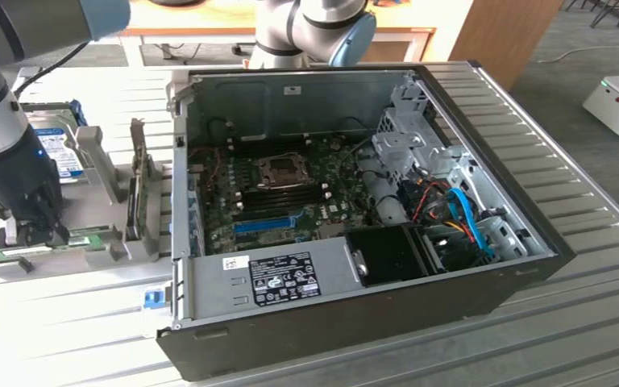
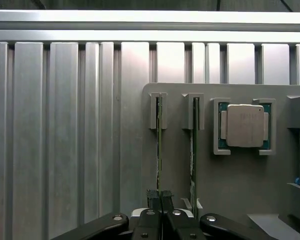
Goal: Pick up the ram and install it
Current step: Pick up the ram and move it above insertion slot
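The ram (image 2: 159,145) is a thin green stick standing on edge in a slot of the grey holder (image 2: 230,190). A second, alike green stick (image 2: 194,145) stands in the slot beside it. My gripper (image 2: 160,196) is shut on the ram's near end, one dark finger on each side. In the exterior view the gripper (image 1: 35,230) is low over the holder (image 1: 73,260) at the exterior view's left, beside the open computer case (image 1: 342,322). Green board (image 1: 86,237) shows in the holder by the fingers. The motherboard (image 1: 288,197) lies inside the case with its blue slot strip (image 1: 264,224).
A processor chip (image 2: 245,125) sits in a pocket of the holder beyond the second stick. A hard drive (image 1: 57,153) and an upright card (image 1: 138,193) stand in the holder near the case wall. The ribbed metal table (image 1: 589,274) extends around the case. A second arm's base (image 1: 309,32) stands behind it.
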Motion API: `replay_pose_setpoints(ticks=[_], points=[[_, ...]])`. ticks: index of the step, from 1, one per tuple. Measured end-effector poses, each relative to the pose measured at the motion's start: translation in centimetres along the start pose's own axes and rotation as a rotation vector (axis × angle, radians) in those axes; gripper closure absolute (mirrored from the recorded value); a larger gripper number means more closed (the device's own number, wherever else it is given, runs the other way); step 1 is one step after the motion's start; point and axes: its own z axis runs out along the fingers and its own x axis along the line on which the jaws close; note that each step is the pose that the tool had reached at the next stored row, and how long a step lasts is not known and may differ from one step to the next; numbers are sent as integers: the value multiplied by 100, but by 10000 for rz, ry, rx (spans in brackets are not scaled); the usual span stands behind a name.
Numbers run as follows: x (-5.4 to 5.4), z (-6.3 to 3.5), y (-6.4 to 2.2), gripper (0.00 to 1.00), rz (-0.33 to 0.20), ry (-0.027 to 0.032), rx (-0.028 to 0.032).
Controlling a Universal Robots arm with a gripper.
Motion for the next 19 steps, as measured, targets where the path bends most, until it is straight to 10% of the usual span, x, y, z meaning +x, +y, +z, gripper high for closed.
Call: replay_pose_setpoints(ticks=[19], points=[[-1,-358,4,88,0,0,0]])
